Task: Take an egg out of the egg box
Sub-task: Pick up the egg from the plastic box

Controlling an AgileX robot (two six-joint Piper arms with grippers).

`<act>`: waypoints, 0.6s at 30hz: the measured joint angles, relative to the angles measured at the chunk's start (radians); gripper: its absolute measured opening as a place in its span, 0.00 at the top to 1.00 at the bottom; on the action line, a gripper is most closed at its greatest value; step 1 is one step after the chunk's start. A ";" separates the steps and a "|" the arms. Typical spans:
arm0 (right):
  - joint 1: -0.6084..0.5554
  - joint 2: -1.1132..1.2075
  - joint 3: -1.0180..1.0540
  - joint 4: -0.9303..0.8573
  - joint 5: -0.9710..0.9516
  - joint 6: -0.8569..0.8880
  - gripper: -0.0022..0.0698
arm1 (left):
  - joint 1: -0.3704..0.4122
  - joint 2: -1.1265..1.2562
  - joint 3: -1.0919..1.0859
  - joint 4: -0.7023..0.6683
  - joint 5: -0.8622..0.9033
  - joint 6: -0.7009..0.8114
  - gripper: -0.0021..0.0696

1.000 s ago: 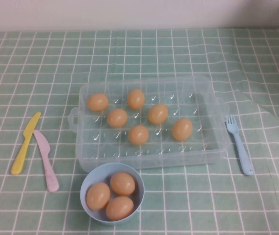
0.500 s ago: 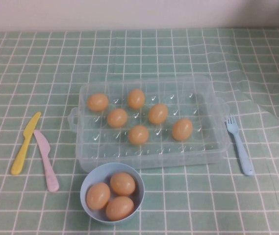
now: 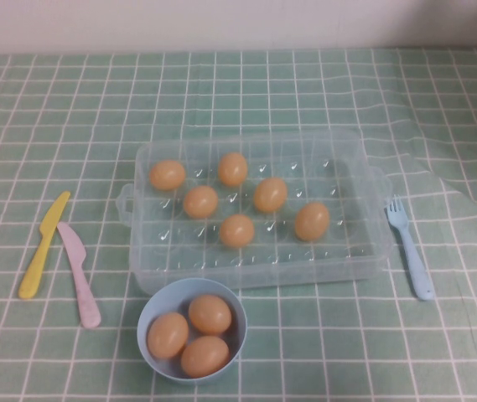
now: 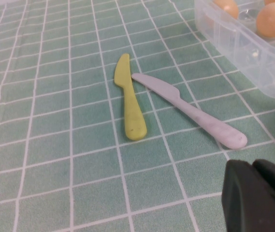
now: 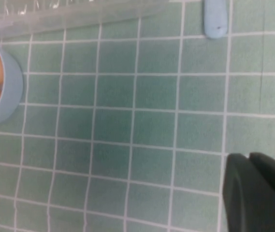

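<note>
Nearest the robot: left gripper (image 4: 258, 195) shows only as a dark block in its wrist view, low near the table edge on the left side, over cloth beside the knives; cannot tell its state. Right gripper (image 5: 258, 193) is likewise a dark block in its wrist view, above bare cloth on the right, near the bowl and the fork handle; cannot tell either. Neither arm is over the box.

Next out: light-blue bowl (image 3: 147, 311) with 3 eggs, just in front of the egg box (image 3: 364, 172). Yellow knife (image 3: 43, 246) and pink knife (image 3: 78, 274) lie left of the box, blades touching or nearly. Blue fork (image 3: 411, 249) lies right of it.

Box holds 6 eggs in its dimpled floor, far right end empty. Best pick looks like the egg (image 3: 312, 221) furthest right: open space beside it, right arm closest. Judgement: come straight down from above, fingers spread wide either side of the short axis, close gently, lift clear of the low wall. Risks: smooth shell slipping, clipping the front wall or fork on approach. Checked tablecloth (image 3: 322, 352) has a crease at far right.
</note>
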State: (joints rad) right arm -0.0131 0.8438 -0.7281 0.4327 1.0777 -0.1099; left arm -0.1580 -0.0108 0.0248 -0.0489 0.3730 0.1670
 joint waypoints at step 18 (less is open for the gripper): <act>0.494 0.642 -0.355 -0.085 -0.153 0.030 0.99 | 0.000 0.000 0.000 0.000 0.000 0.000 0.98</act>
State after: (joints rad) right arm 0.4813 1.4862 -1.0830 0.3473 0.9247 -0.0802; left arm -0.1580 -0.0108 0.0248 -0.0489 0.3730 0.1670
